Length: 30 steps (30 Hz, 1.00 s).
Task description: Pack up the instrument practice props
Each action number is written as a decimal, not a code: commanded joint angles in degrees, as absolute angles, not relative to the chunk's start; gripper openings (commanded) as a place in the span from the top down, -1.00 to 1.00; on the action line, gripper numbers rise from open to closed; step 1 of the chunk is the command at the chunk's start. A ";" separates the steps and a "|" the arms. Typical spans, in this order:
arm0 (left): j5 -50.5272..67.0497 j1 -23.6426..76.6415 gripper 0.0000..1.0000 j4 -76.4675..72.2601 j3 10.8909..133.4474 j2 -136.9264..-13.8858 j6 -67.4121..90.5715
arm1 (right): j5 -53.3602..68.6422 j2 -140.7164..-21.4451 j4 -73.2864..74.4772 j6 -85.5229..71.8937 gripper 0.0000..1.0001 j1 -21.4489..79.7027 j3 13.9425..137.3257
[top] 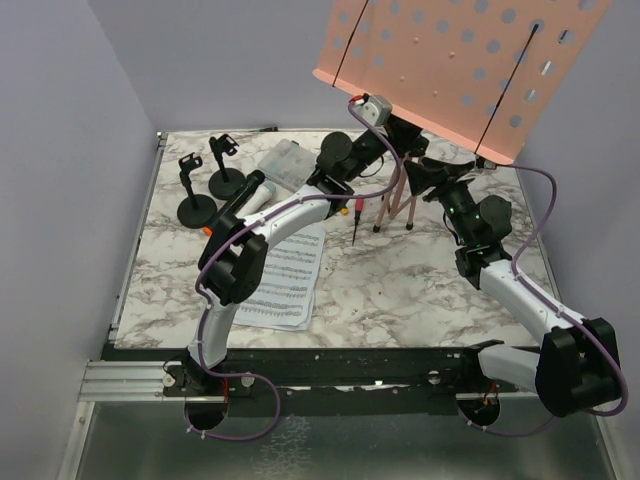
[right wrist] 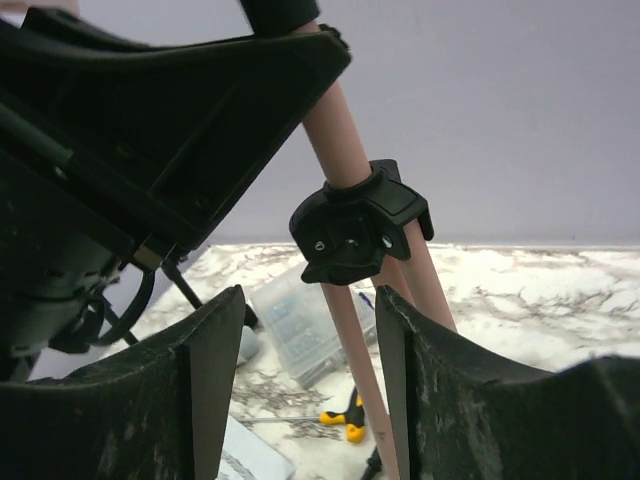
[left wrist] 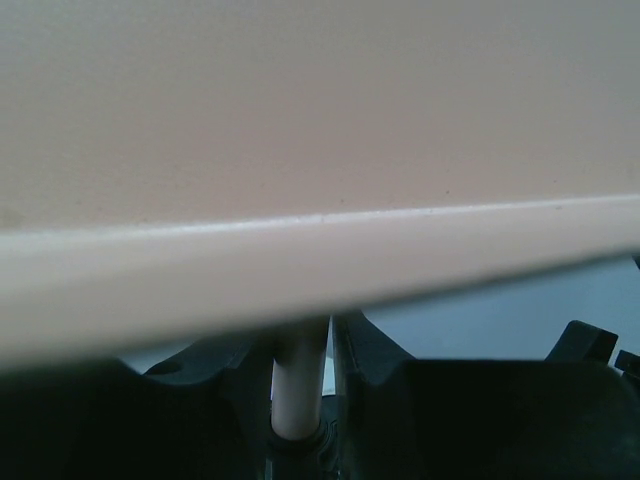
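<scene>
Right wrist: right claw open, astride pink tripod shaft, no contact. Left claw closed round shaft higher up. Recommended: centre shaft, close squarely, keep tripod upright.

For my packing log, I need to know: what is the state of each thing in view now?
Pink tripod with perforated desk: standing, unfolded.
Two black round-based mic holders: upright, empty.
Grey-headed handheld microphone: lying down.
White sheet-music pages: lying flat.
Left gripper: around the tripod, grip unclear.
Right gripper: open, facing the tripod.
</scene>
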State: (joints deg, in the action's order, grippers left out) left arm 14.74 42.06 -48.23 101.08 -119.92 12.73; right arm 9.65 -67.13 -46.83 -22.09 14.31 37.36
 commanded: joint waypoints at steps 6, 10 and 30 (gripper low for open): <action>14.24 45.46 1.00 -46.23 98.89 -115.93 15.69 | -1.75 -67.37 -44.75 -31.35 0.12 14.51 39.64; 13.86 45.61 1.00 -46.23 97.89 -114.32 17.69 | -2.28 -66.96 -42.62 -25.43 0.34 14.50 39.55; 8.62 47.84 1.00 -42.72 95.66 -106.52 20.01 | 10.74 -51.91 -40.48 -7.99 -0.47 14.50 25.57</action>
